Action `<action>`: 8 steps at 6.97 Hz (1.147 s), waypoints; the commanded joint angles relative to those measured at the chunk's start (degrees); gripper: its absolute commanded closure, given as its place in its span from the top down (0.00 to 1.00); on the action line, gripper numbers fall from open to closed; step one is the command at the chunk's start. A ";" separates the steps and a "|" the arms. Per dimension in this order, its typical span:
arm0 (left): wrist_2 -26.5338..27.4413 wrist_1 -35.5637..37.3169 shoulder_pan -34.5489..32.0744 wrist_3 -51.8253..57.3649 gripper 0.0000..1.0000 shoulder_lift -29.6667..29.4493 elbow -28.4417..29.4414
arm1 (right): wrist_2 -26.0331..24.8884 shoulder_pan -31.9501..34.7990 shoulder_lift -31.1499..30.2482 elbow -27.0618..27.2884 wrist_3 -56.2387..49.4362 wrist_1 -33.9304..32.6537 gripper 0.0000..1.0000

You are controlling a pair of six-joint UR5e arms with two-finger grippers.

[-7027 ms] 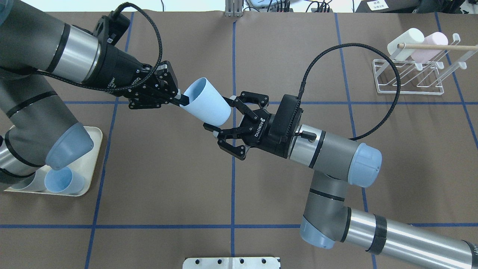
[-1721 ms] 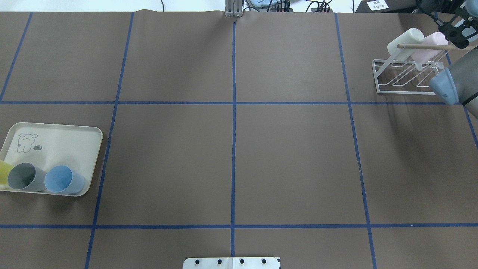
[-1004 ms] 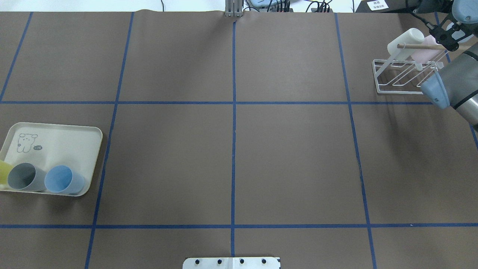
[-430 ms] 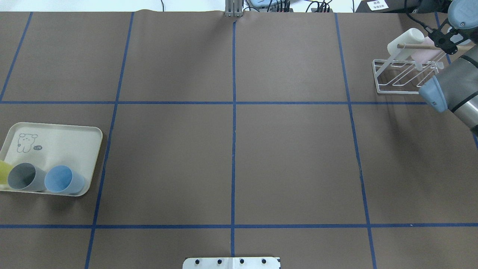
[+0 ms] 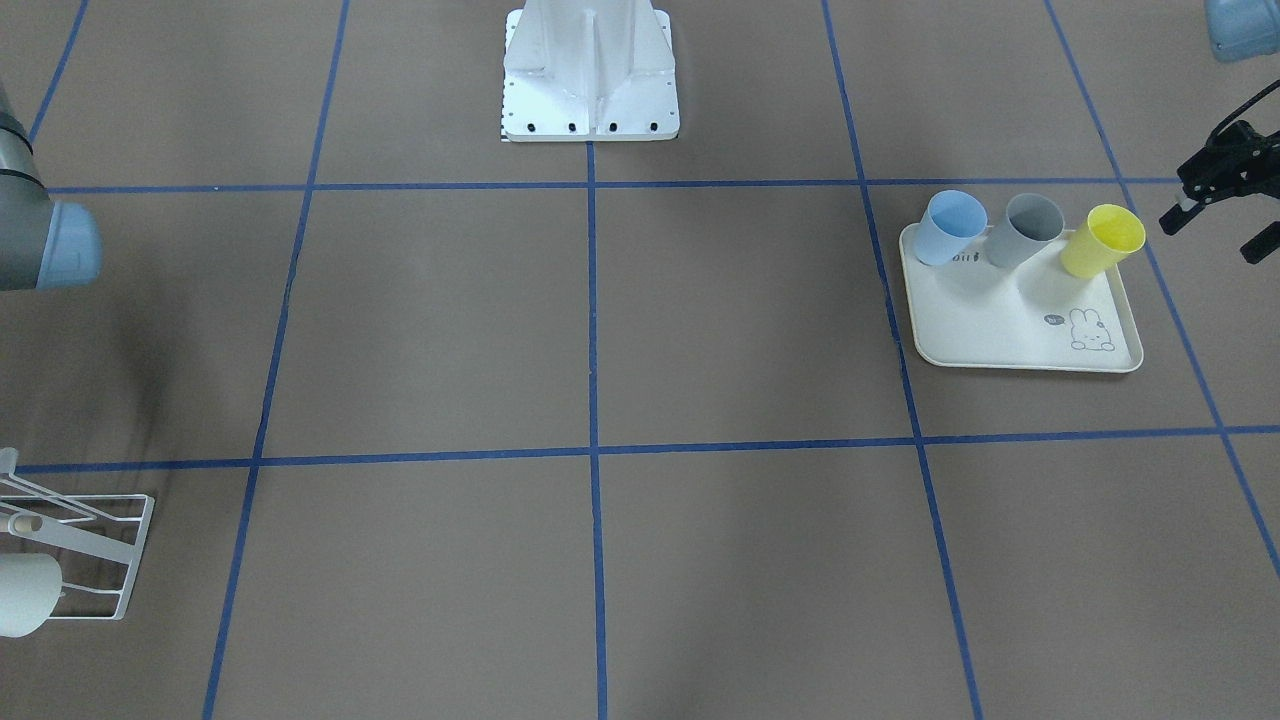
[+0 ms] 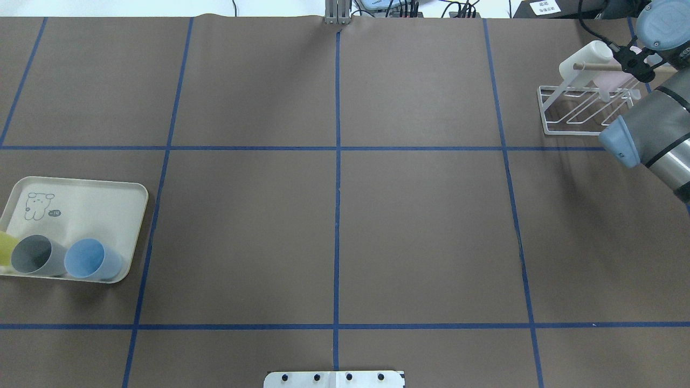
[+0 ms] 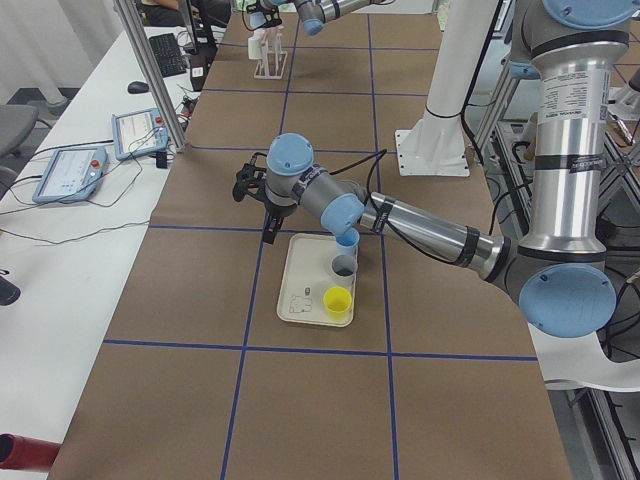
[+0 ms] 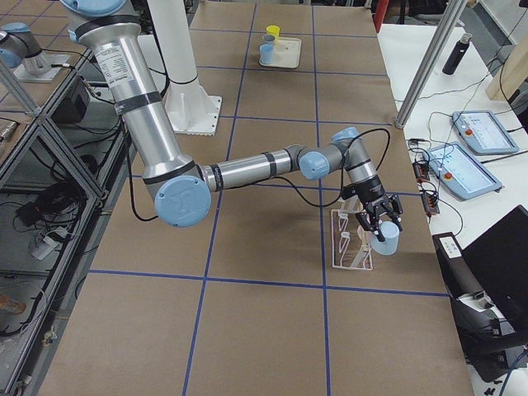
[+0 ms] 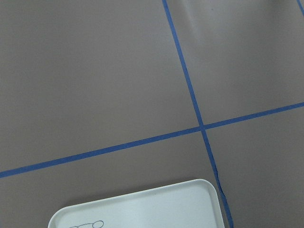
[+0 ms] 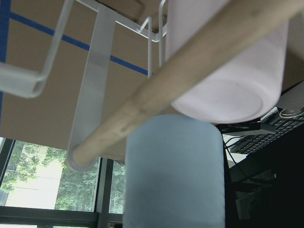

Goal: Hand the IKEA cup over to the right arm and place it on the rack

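Right wrist-mounted: pale-blue plastic cup (image 10: 173,171), clamped by black two-finger right gripper (image 8: 381,232), just beside white wire rack's (image 10: 99,80) light-wood dowel (image 10: 190,71). Hazard: cup striking dowel, slipping. Black left gripper (image 5: 1206,238) spread, empty.

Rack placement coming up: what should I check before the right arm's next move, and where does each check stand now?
1. Grip of right claw on light-blue cup: ok.
2. Seating of pink cup and white cup on rack: ok.
3. Free space beside pink cup: cannot tell, right arm hides it.
4. Clearance between light-blue cup and wooden dowel: cannot tell; they overlap in the wrist view.
5. Position of left claw, open beside tray: ok.
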 commanded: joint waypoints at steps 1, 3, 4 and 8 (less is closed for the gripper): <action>0.00 0.00 0.00 0.02 1.00 0.00 0.00 | -0.33 -0.54 -0.04 -0.11 0.60 0.00 0.00; 0.00 0.00 0.00 -0.07 1.00 0.00 0.00 | -0.33 -0.54 -0.12 -0.28 0.34 0.08 0.00; -0.09 0.00 0.00 -0.07 1.00 0.00 -0.09 | -1.55 -0.54 -0.56 -0.28 0.16 0.09 0.00; -0.09 -0.26 0.00 -2.00 1.00 0.00 -0.35 | -2.79 -0.98 -0.48 -0.63 0.51 0.09 0.00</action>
